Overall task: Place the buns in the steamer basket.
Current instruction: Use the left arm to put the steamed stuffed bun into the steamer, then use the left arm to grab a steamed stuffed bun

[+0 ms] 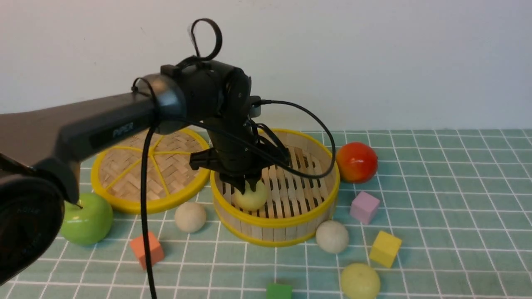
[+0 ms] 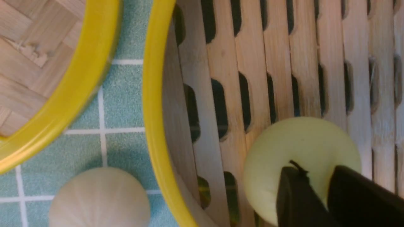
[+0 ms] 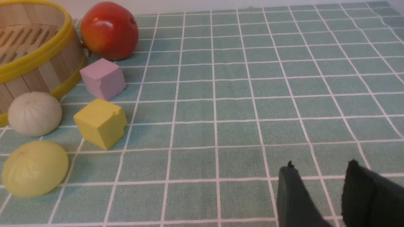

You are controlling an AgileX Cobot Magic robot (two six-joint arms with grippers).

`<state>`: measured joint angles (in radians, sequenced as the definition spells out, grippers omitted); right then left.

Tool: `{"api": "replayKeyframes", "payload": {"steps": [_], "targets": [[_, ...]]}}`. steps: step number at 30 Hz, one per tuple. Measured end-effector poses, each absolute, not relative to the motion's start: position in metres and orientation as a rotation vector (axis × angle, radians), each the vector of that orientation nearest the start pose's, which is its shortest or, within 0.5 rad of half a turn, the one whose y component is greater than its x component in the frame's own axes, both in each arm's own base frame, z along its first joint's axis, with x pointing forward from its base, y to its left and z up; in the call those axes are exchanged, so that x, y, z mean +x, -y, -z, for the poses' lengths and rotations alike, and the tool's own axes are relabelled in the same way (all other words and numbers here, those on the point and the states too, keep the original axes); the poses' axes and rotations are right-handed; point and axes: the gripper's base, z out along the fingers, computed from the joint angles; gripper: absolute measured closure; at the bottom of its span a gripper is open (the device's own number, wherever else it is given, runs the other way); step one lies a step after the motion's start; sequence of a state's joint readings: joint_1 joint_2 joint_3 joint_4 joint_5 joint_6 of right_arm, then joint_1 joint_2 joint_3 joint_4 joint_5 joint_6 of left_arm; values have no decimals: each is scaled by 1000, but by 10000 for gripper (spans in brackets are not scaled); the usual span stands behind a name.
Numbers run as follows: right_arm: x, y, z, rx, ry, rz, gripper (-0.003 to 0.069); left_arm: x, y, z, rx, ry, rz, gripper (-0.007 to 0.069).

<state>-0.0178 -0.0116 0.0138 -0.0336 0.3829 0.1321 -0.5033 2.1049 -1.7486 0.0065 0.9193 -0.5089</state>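
Sitting on the slatted floor of the round bamboo steamer basket, near its wall on the robot's side and left of centre, is one pale yellow-green matte bun. The left tool hangs straight down over it with its tips at the bun's top; whether they touch it I cannot tell. In the left wrist view its two black fingers stand a little apart. The bun is wider than that narrow gap and lies beyond the tips rather than between them, so nothing is clasped.

Outside the basket, on the green checked desk, one off-white bun lies just left of the wall. A second off-white bun lies just beside its front right. A second yellow-green bun lies nearer the robot, beside a yellow cube. The flat woven yellow-rimmed lid lies to the basket's left. The right tool hovers over the desk well to the right of the buns, jaws partly open, holding nothing.
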Motion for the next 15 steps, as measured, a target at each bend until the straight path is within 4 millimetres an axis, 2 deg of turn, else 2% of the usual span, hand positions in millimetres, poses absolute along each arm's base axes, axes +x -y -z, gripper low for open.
{"api": "replayKeyframes", "payload": {"steps": [3, 4, 7, 8, 9, 12, 15], "targets": [[52, 2, -175, 120, -1865, -46, 419, 398, 219, -227, 10, -2793, 252, 361], [52, 2, -175, 120, -1865, -46, 419, 394, 216, -240, 34, -2783, 248, 319], [52, 2, -175, 120, -1865, -46, 419, 386, 203, -275, 60, -2736, 218, 277], [52, 2, -175, 120, -1865, -46, 419, 386, 201, -278, 62, -2731, 214, 276], [52, 2, -175, 120, -1865, -46, 419, 381, 187, -298, 58, -2698, 161, 275], [52, 2, -175, 120, -1865, -46, 419, 377, 159, -322, 13, -2665, 90, 302], [52, 2, -175, 120, -1865, -46, 419, 371, 137, -325, -38, -2673, 39, 348]]}}
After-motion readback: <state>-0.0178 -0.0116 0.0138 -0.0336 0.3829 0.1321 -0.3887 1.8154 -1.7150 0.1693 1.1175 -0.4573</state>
